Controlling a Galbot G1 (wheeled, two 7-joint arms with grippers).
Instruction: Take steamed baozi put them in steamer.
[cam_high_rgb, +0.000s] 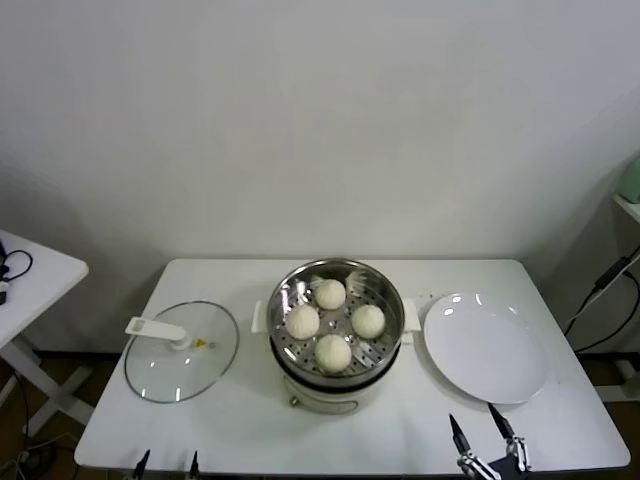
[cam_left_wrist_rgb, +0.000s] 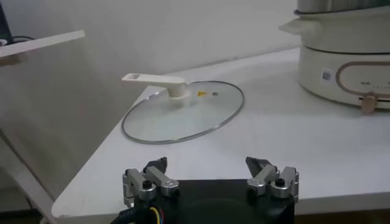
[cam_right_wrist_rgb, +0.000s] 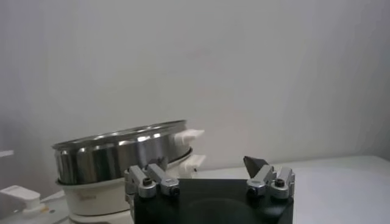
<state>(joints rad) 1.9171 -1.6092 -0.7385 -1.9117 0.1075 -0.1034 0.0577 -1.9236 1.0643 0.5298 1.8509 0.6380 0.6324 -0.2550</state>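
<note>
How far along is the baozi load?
Done: all four steamed baozi sit in the steamer; the white plate holds nothing. In hand: nothing; the left gripper and right gripper are open at the table's near edge. Left: nothing visible; the glass lid lies beside the steamer.

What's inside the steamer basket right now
Four steamed baozi sit inside the steamer, spaced on its perforated bottom. The bottom under each bun is covered. The plate beside it holds nothing; both the left gripper and right gripper are open.
</note>
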